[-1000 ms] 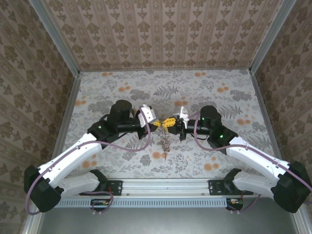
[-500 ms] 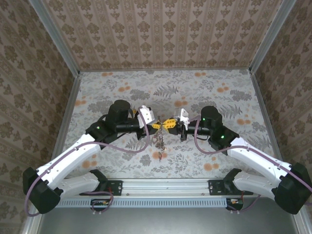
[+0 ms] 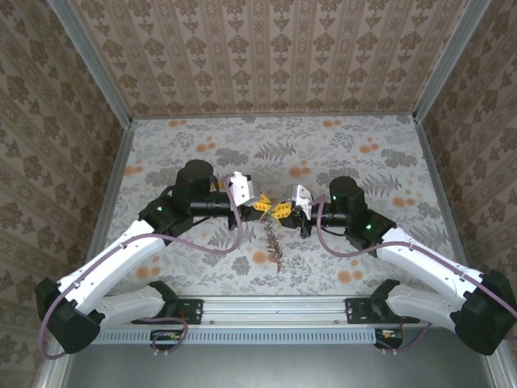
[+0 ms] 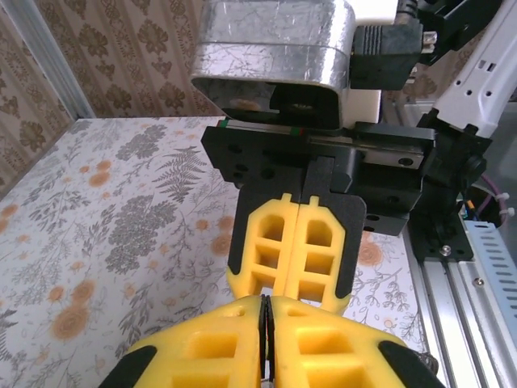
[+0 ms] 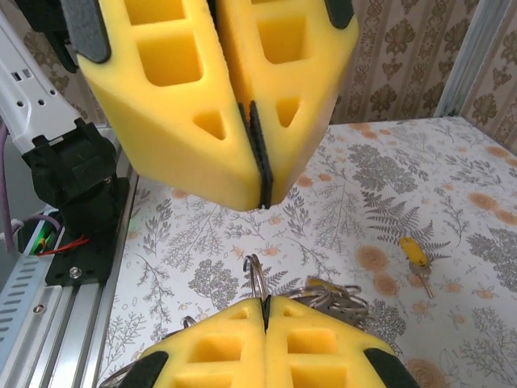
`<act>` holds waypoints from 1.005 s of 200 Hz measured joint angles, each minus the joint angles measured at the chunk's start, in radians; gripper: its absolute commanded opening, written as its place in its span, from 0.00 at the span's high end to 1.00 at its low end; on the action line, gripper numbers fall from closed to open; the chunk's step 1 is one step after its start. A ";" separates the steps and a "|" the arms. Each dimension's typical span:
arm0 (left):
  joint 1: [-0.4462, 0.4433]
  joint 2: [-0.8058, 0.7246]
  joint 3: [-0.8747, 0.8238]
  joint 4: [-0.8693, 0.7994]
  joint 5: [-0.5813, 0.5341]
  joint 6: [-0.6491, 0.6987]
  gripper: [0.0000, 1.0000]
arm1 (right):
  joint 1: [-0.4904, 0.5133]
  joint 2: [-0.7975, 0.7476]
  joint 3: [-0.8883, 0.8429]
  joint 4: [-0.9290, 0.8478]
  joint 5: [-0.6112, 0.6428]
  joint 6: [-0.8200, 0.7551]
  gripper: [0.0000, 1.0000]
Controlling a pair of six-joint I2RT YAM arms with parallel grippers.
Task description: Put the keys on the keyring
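The left arm (image 3: 121, 259) and right arm (image 3: 420, 255) meet over the middle of the bench (image 3: 363, 162), their yellow tips nose to nose and almost touching.

The right jaws are pressed together, and the right wrist view shows a thin loop of the ring (image 5: 254, 279) rising out of the seam between them, so they hold the ring. More silver loops and key blades (image 5: 331, 295) lie bunched just beside that loop, to its right.

The left jaws are slightly open, with only a dark hairline between them (whether anything thin is pinched there I cannot tell). From the left wrist view the right jaws face straight on, closed and a little lower than the left ones.

From above, the bunch of keys (image 3: 273, 242) trails down from the meeting point toward the near edge; I cannot tell whether its end rests on the bench.

One key with a yellow head (image 5: 415, 250) lies flat on the bench, well apart from the ring.
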 measured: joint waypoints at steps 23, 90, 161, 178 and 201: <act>0.000 0.000 -0.001 -0.005 -0.004 0.003 0.65 | 0.000 0.000 0.000 -0.001 0.000 0.000 1.00; 0.009 -0.037 -0.039 -0.019 -0.034 0.006 0.60 | -0.002 0.000 0.000 -0.002 0.000 0.000 1.00; 0.009 -0.002 -0.070 -0.027 -0.035 0.007 0.62 | -0.002 0.000 0.000 -0.001 0.000 0.000 1.00; 0.009 0.007 -0.071 -0.027 -0.042 0.010 0.69 | -0.002 0.000 0.000 -0.001 0.000 0.000 1.00; 0.008 0.025 -0.071 -0.027 -0.062 0.017 0.88 | -0.002 0.000 0.000 -0.001 0.000 0.000 1.00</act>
